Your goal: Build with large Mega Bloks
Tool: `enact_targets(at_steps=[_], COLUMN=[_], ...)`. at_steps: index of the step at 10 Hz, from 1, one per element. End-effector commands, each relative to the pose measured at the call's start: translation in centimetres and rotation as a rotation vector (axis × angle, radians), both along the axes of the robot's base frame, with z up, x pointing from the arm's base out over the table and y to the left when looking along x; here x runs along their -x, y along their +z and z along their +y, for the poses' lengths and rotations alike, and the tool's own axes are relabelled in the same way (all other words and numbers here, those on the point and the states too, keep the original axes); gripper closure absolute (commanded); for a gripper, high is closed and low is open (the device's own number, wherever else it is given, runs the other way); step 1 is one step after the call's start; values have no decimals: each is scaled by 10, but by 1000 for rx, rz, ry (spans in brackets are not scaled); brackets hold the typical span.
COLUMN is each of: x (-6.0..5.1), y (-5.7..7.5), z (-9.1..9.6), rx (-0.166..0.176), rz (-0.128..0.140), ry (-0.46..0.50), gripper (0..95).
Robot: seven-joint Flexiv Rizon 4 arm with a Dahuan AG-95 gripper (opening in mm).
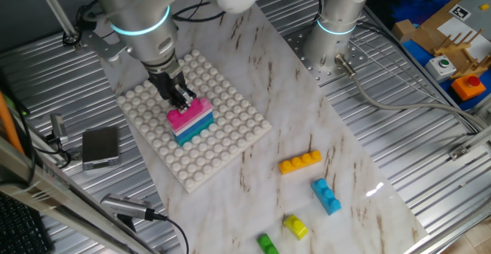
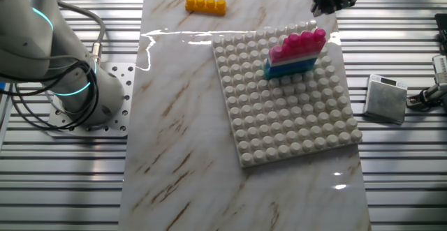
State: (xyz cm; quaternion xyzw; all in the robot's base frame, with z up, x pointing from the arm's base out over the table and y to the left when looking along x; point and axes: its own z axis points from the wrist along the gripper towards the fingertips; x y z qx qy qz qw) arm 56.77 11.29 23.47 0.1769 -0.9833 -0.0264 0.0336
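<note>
A marble-patterned board point(image 1: 291, 108) with brown veins lies over a ribbed metal tabletop point(image 1: 430, 154). Glare streaks the board's glossy surface. At one corner sit cardboard boxes point(image 1: 437, 31) on blue sheeting; a small grey box point(image 2: 385, 98) and black cables point(image 1: 153, 223) rest on the ribs

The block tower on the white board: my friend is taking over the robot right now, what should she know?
Gripper: just above the magenta brick; its fingers do not grip it.
Done: a stack on the white baseplate, from the bottom teal, blue, white, pink, magenta.
Loose on the marble table: orange brick, blue brick, yellow brick, green brick.
Left: probably add those four to the build.
</note>
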Motion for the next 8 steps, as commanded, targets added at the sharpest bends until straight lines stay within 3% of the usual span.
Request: enact_targets(at_steps=[1, 3, 4, 5, 6, 8], x=[3, 3, 1, -3, -16, -34], y=[1, 2, 3, 5, 7, 5], z=[-2, -6, -18, -34, -70, -108], rx=[-2, 14, 10, 4, -10, -3], rz=[-27, -31, -31, -32, -34, -36], ry=[-44, -12, 14, 42, 82, 125], gripper=[950, 950, 950, 950, 950, 950])
